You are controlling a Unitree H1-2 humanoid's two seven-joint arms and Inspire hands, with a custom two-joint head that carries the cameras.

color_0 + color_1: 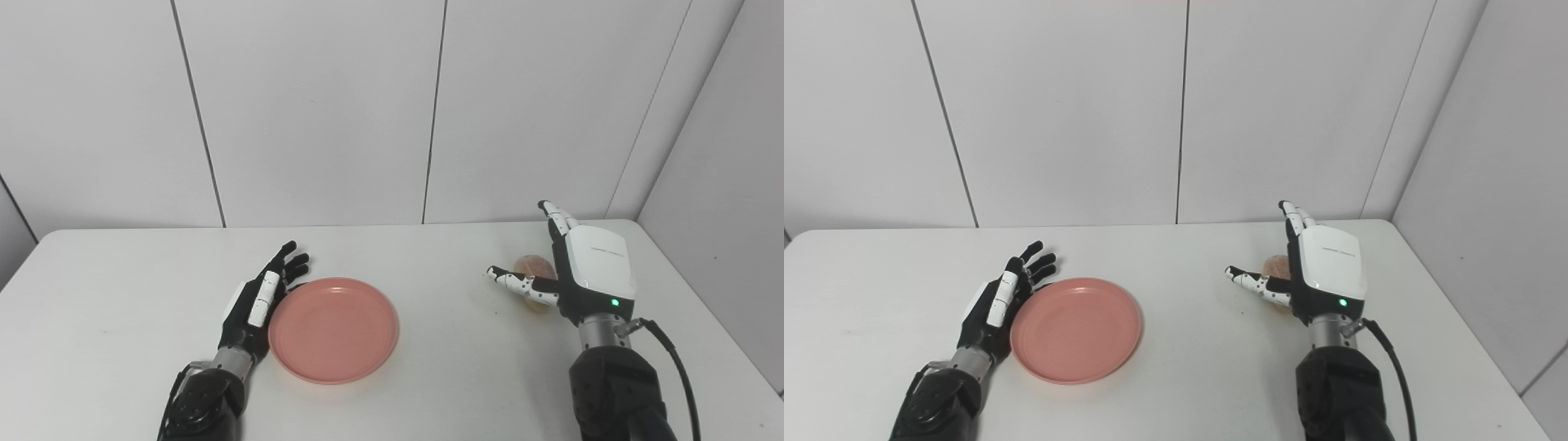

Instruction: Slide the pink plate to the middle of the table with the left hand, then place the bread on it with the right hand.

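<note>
A round pink plate (pixel 334 329) lies on the white table (pixel 429 257), a little left of centre. My left hand (pixel 260 297) is open, fingers straight, its side against the plate's left rim. A small brown bread roll (pixel 534 267) lies on the table at the right, partly hidden behind my right hand (pixel 572 266). The right hand is open and upright, thumb stretched out to the left in front of the bread, fingers pointing away. It holds nothing. The plate also shows in the right eye view (pixel 1076 327).
White wall panels stand behind the table and along its right side. The table's right edge (pixel 704 294) runs close to my right arm.
</note>
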